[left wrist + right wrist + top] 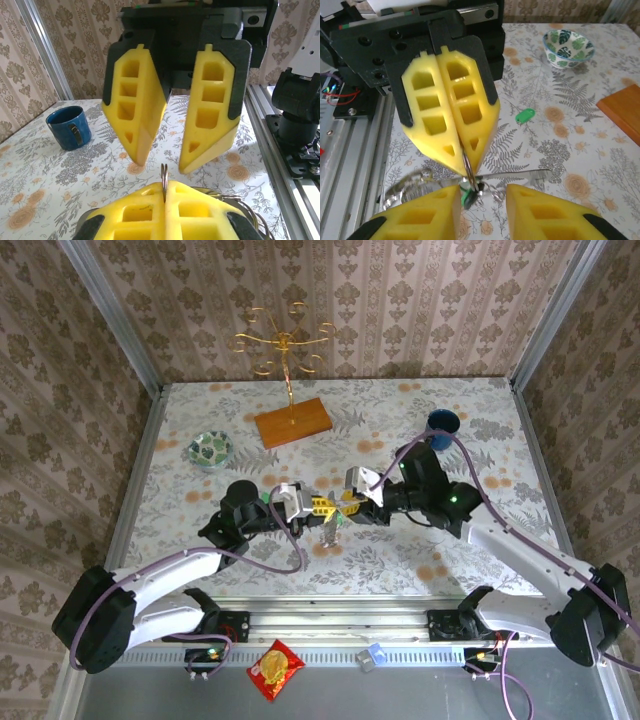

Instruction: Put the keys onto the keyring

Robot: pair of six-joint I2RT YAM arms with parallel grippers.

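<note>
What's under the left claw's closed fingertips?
A thin metal ring pinched in the left claw, a green key just below. The key's lower part is hidden behind the right claw.

The table (420,570) carries a pale covering printed with grey fern leaves and orange blossoms, and is bounded by metal rails along its left, right and near edges.

Items resting directly on the surface:
- Wooden base (292,422), rectangular, rear centre, set at an angle to the table edges; the gold wire stand (285,345) rises upright from it.
- Small patterned bowl (210,449), upright, left of the base and well apart from it.
- Blue cup (442,425), upright, rear right.
- Green-headed key (525,116), lying flat on the covering, nearer the front than the bowl and apart from it
</note>
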